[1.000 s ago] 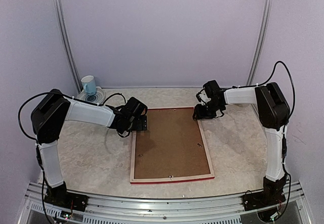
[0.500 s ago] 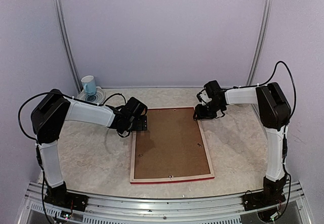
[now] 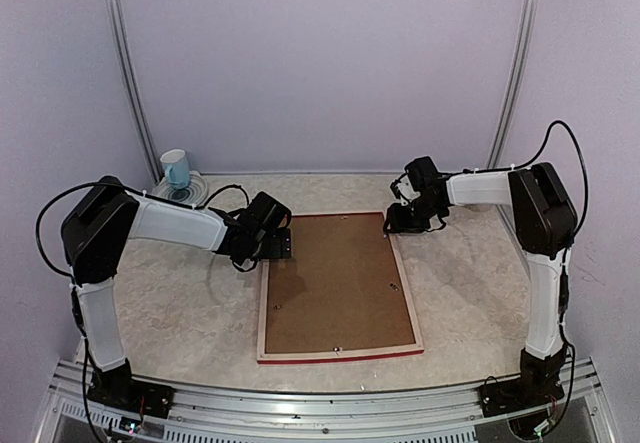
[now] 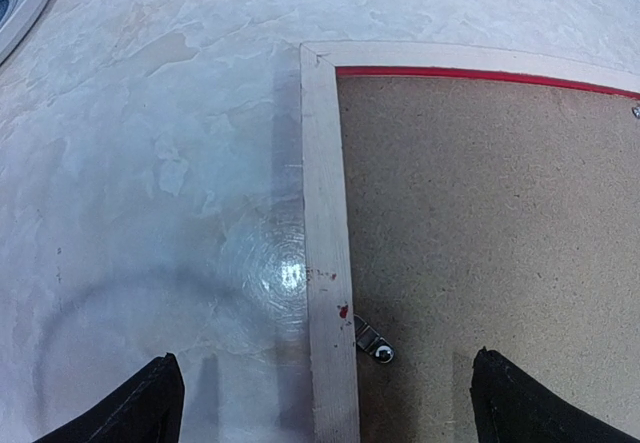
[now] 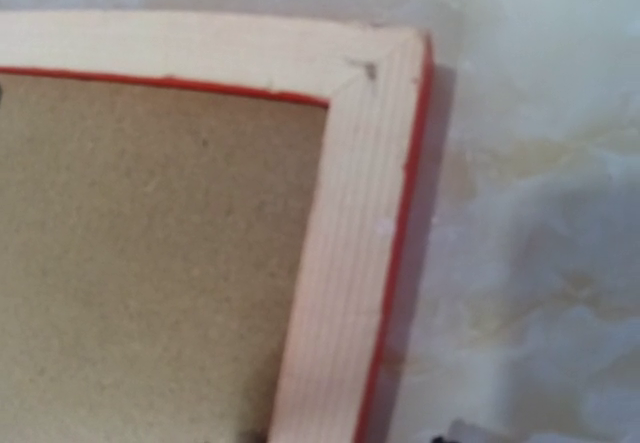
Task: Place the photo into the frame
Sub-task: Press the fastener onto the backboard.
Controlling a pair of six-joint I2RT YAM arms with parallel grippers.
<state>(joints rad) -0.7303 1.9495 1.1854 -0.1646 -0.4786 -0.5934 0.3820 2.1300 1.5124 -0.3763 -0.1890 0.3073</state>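
Note:
The frame (image 3: 263,303) lies face down on the table, pale wood back up, with a thin red edge showing. A plain brown backing board (image 3: 335,283) fills it. The photo is hidden. My left gripper (image 3: 280,243) hovers over the frame's left rail (image 4: 322,183) near the far left corner. It is open wide and its fingers (image 4: 160,398) straddle the rail and a small metal clip (image 4: 372,340). My right gripper (image 3: 395,225) is low over the far right corner (image 5: 340,243). Only dark slivers of its fingers show, but it is partly open.
A light blue cup (image 3: 175,168) stands on a plate (image 3: 190,195) at the back left, and the plate's rim (image 4: 20,3) shows in the left wrist view. Purple walls enclose the table on three sides. A metal rail (image 3: 320,403) runs along the near edge.
The right gripper has drifted slightly right and toward the back at the frame's far right corner. The left arm and the frame have not moved.

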